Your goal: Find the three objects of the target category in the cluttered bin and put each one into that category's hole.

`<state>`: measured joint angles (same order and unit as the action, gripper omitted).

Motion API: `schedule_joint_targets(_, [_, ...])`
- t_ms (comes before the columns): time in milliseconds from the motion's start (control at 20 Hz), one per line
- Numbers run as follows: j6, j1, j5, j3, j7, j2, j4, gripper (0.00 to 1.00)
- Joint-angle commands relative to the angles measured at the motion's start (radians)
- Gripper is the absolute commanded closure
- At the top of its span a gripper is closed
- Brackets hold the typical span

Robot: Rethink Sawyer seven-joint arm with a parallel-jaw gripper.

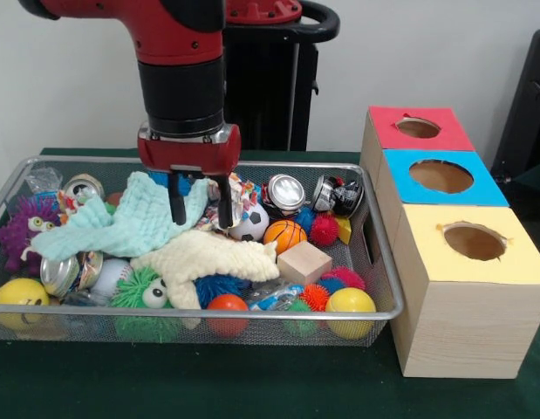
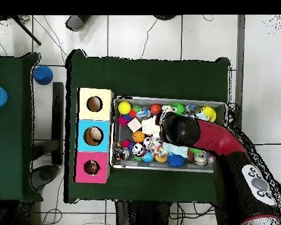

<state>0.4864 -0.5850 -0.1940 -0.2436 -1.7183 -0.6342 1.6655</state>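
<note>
We could not determine the target category from the views, so we treated the silver wire-mesh bin (image 1: 387, 288) as the reference landmark. Candidates inside the bin included a small orange basketball (image 1: 284, 234), a black-and-white soccer ball (image 1: 250, 224) just beside it, a pale wooden cube (image 1: 304, 261) and several spiky rubber balls.

The black two-finger gripper (image 1: 201, 207) hung over the middle of the bin, its fingers moderately spread and holding nothing. The tips stood at the mint-green cloth (image 1: 134, 223), above the cream knitted cloth (image 1: 204, 256).

We judged the step to be the search phase. The next move called for lifting or pushing the cloths aside, then descending on one exposed object.

Beside the bin stood three wooden boxes with holes: red-topped (image 1: 392, 138), blue-topped (image 1: 400, 185) and yellow-topped (image 1: 427, 249).
</note>
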Motion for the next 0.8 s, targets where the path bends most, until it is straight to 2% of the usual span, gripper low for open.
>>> schedule_joint_targets(50, [0.161,-0.043,-0.077,-0.116,0.194,-0.005,-0.022,0.00])
schedule_joint_targets(800, [0.232,-0.092,-0.120,-0.173,0.236,-0.004,-0.058,0.00])
